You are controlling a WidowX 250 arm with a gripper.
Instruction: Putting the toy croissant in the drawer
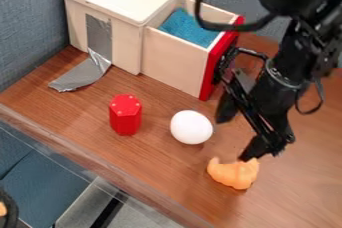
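Two black fingers (260, 147) of the gripper (240, 132) are spread wide, and nothing is held between them. One fingertip is placed over the upper edge of the toy croissant (234, 174); whether it is touched cannot be told. The croissant, orange, smooth and curved with blunt ends, is set on the wood-grained table (147, 159), outside the drawer (175, 58).

The black arm (284, 67) is seen at the upper right, cut off by the top edge, with its gripper angled down toward the table. A black cable (230, 26) is looped across the open drawer, and part of the drawer's red front is hidden behind the gripper.

Beyond the nearer side of the gripper, a smooth white egg-shaped object (192, 127) is set near a glossy red six-sided block (125, 115), whose top is marked with small pale dots. The pale wooden drawer is pulled out of a wooden cabinet (110, 19), and blue, textured material (189, 27) is contained in it; its underside is hidden. Crinkled silver tape (83, 74) is run down the cabinet's side onto the table. Blue-grey fabric panels (30, 32) are seen behind.
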